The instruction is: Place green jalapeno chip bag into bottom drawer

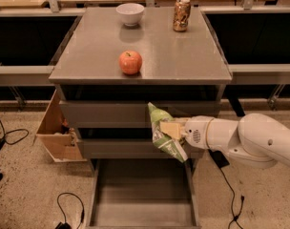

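The green jalapeno chip bag (163,130) hangs crinkled in front of the two upper drawers, right of centre. My gripper (172,129) is shut on the bag, reaching in from the right on a white arm (240,140). The bottom drawer (142,194) is pulled out below, its flat grey floor bare. The bag is held above the drawer's rear right part, apart from it.
On the cabinet top (183,56) stand a red apple (130,62), a white bowl (130,13) and a drink can (181,14). A cardboard box (56,130) sits on the floor at the left. Cables lie on the floor at both sides.
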`<action>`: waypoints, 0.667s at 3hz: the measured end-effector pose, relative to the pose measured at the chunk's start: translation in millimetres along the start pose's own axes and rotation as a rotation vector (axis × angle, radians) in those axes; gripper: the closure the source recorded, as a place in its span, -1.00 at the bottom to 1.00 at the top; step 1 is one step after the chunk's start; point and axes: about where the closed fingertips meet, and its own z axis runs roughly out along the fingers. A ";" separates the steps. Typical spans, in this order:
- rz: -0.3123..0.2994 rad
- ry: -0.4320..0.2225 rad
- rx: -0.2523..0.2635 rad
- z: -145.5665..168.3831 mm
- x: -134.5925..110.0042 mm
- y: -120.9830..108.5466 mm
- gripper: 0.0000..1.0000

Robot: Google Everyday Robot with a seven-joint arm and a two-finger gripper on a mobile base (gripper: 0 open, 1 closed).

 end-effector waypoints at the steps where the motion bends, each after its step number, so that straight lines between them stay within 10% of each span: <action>1: 0.003 -0.001 0.007 0.0 1.3 -3.7 1.00; 2: 0.022 0.038 0.002 15.7 13.6 -10.0 1.00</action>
